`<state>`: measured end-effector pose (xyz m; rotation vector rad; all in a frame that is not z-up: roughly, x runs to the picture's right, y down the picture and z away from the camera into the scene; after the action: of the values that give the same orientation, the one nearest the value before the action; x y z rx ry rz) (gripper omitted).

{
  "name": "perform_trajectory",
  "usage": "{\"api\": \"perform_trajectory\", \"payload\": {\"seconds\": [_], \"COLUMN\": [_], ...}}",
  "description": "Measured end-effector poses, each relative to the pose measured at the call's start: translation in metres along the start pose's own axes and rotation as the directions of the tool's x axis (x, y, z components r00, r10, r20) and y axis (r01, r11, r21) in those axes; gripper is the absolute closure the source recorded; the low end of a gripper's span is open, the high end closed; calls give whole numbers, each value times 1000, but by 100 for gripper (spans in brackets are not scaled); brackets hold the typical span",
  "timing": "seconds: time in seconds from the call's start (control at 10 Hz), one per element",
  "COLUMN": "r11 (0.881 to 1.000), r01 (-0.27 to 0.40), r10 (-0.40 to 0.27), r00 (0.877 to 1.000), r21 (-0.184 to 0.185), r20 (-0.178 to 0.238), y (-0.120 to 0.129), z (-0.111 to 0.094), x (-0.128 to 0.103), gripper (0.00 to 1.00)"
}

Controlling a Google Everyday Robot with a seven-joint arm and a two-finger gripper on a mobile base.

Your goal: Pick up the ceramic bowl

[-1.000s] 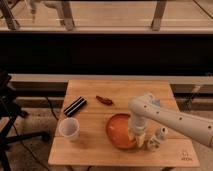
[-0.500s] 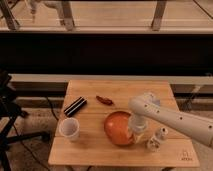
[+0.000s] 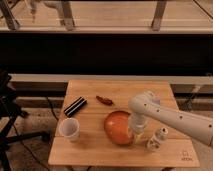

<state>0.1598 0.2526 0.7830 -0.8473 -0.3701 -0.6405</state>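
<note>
The orange ceramic bowl [image 3: 118,128] sits near the middle of the wooden table [image 3: 90,150], right of the white cup [image 3: 69,129]. My white arm reaches in from the right and bends down over the bowl. My gripper [image 3: 136,132] is at the bowl's right rim and covers that side of it. The bowl's left part and inside show, and it looks slightly tipped.
A black rectangular object [image 3: 75,106] lies at the table's back left. A small dark red item [image 3: 104,100] lies behind the bowl. A small white object [image 3: 157,139] stands just right of my gripper. A dark stand [image 3: 7,107] is left of the table.
The bowl has shifted slightly up and to the left with my gripper at its rim. The arm has barely moved.
</note>
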Motion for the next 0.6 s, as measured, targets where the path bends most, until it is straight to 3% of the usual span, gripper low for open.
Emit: {"api": "perform_trajectory", "payload": {"seconds": [0.2,0.6], "r11": [1000,1000], "r01": [0,6], "r10": [0,-6], "r00": [1000,1000], "r21": [7,20], "r20": [-2,-9], "y": [1,-2], "z": [-26,-53], "x": [-1,4], "gripper": [100,100]}}
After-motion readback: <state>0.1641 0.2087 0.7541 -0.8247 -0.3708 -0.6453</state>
